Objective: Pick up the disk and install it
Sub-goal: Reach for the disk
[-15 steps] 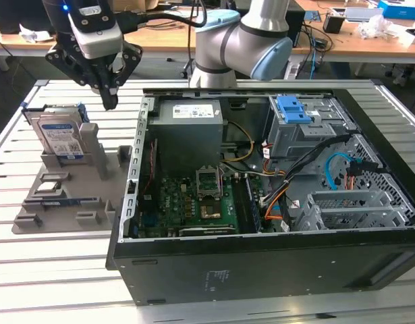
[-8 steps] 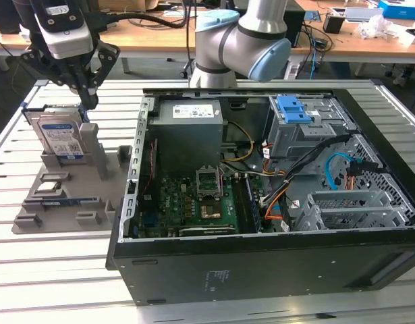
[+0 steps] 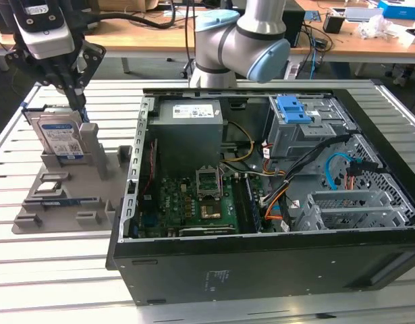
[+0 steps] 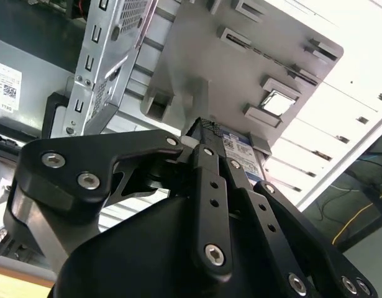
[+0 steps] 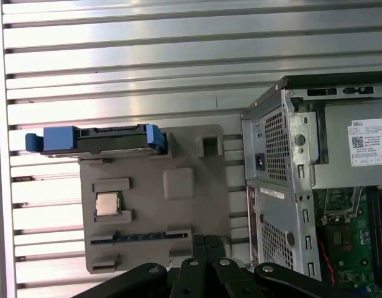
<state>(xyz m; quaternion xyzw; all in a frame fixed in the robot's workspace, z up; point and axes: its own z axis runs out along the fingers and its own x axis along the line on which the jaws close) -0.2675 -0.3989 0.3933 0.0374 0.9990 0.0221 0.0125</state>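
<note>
Hovers with the gripper (image 3: pixel 79 106) at one o'clock of the disk (image 3: pixel 59 135), fingers pressed together on nothing. Finds it upright in the grey fixture (image 3: pixel 65 209), at nine o'clock of the open case (image 3: pixel 261 270) in the exterior view. Neither lifted nor installed yet.
</note>
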